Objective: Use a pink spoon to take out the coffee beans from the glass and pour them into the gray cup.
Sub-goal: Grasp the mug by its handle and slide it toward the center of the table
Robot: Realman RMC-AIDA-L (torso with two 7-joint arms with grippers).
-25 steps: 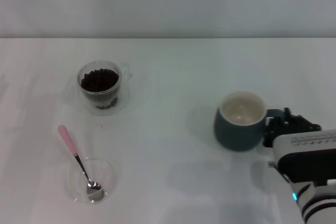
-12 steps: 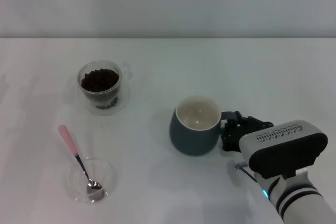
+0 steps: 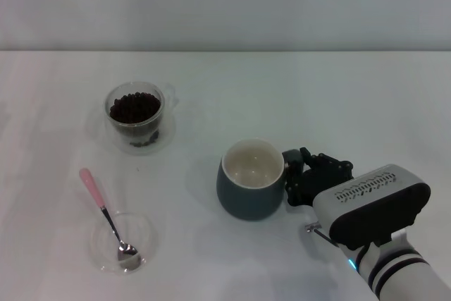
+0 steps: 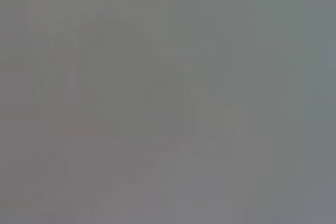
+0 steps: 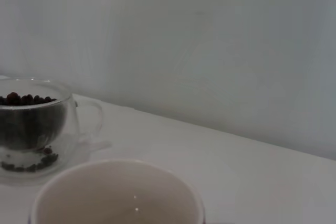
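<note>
Head view: right gripper [image 3: 294, 174] clamped on gray cup [image 3: 248, 188] handle. Pink spoon [image 3: 106, 220], well left, untouched; coffee beans [image 3: 133, 107] fill glass [image 3: 135, 118]. No scooping done.

Right gripper [image 3: 299, 174] partly open, forearm reaching forward.

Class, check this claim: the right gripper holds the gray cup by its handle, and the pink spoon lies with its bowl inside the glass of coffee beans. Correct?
Not quite. The head view shows the pink spoon with its bowl in the flat clear dish, not in the glass of coffee beans. The right gripper does hold the gray cup by its handle.
</note>
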